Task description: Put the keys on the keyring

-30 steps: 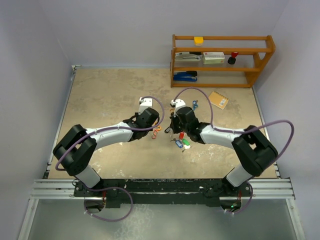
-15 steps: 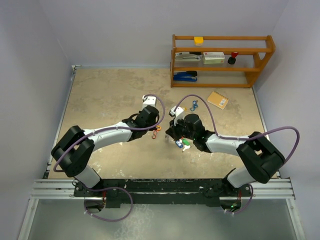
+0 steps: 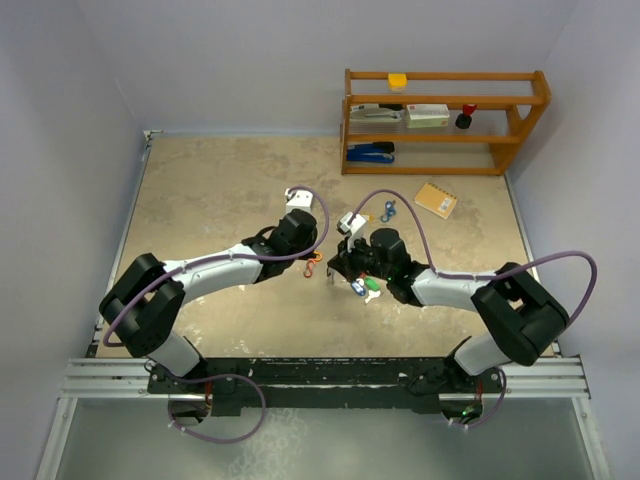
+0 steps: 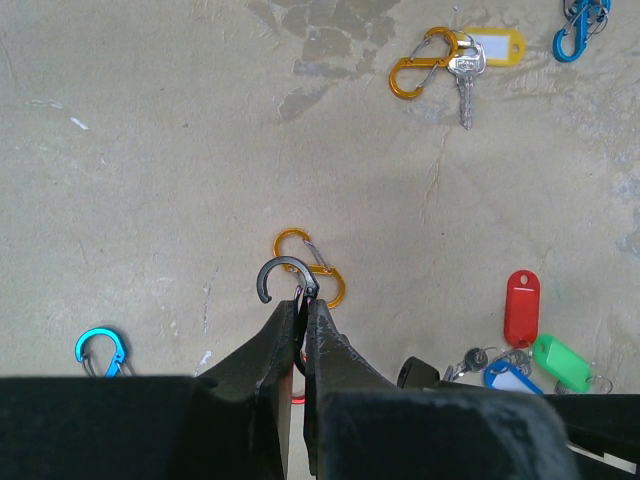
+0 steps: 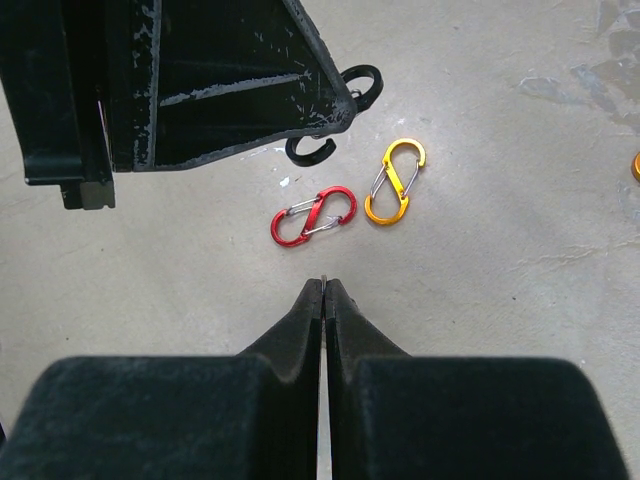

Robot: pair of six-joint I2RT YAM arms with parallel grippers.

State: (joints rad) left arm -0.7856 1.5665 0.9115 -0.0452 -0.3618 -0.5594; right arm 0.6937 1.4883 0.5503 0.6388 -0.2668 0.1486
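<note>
Since a second ago my right claw [image 5: 325, 285] has turned a bit, pinched shut; left claw [image 4: 303, 296] clamps the black keyring [image 4: 284, 260]. Light, slippery things: I'd grip a tag.

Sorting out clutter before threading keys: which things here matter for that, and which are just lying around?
Job: tagged keys, black clip in left gripper, right gripper.
Lying about: orange clip, red clip, blue clip, shelf.

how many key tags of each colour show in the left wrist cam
yellow key tag: 1
red key tag: 1
green key tag: 1
blue key tag: 1
total: 4
</note>
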